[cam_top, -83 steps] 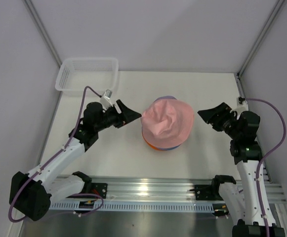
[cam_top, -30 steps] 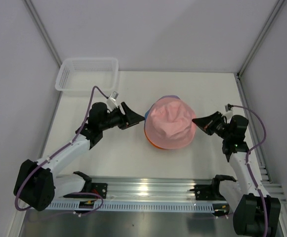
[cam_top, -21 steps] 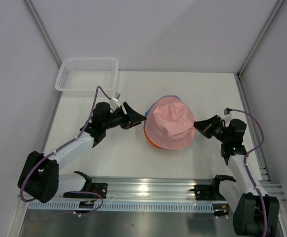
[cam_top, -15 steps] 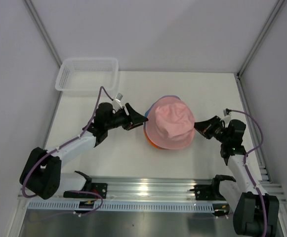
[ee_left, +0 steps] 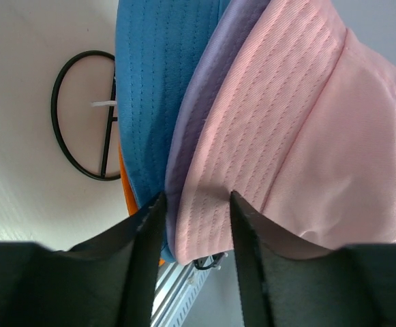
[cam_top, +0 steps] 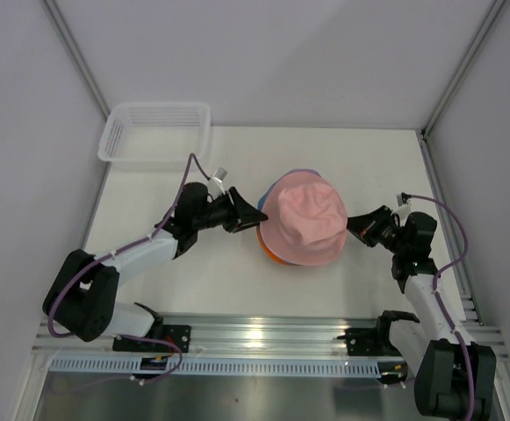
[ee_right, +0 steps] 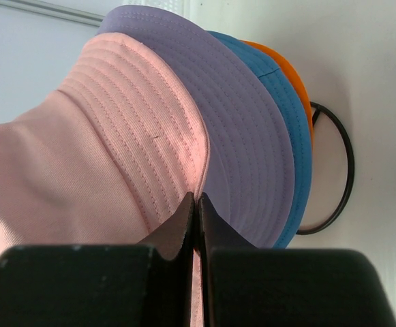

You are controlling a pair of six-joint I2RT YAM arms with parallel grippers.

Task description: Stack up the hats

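The hats sit stacked on one pile at the table's middle. The pale pink hat (cam_top: 303, 219) is on top, with the lavender (ee_left: 204, 102), blue (ee_left: 150, 88) and orange (ee_right: 290, 71) brims showing under it. My left gripper (cam_top: 253, 215) is at the pile's left edge. In the left wrist view its jaws (ee_left: 196, 197) stand apart, with the pink (ee_left: 300, 136) and lavender brim edges between them. My right gripper (cam_top: 353, 226) is at the pile's right edge. In the right wrist view it (ee_right: 196, 196) is shut on the edge of the pink brim (ee_right: 116, 136), beside the lavender brim (ee_right: 238, 136).
A white mesh basket (cam_top: 154, 132) stands at the back left corner. The ring foot of a thin black wire stand (ee_left: 56, 116) lies on the table under the pile and also shows in the right wrist view (ee_right: 347, 163). The arms' metal rail (cam_top: 255, 338) runs along the near edge.
My left gripper has moved right onto the pile's left brims and its jaws have narrowed. My right gripper came in to the pink brim and has held still for the last half second.
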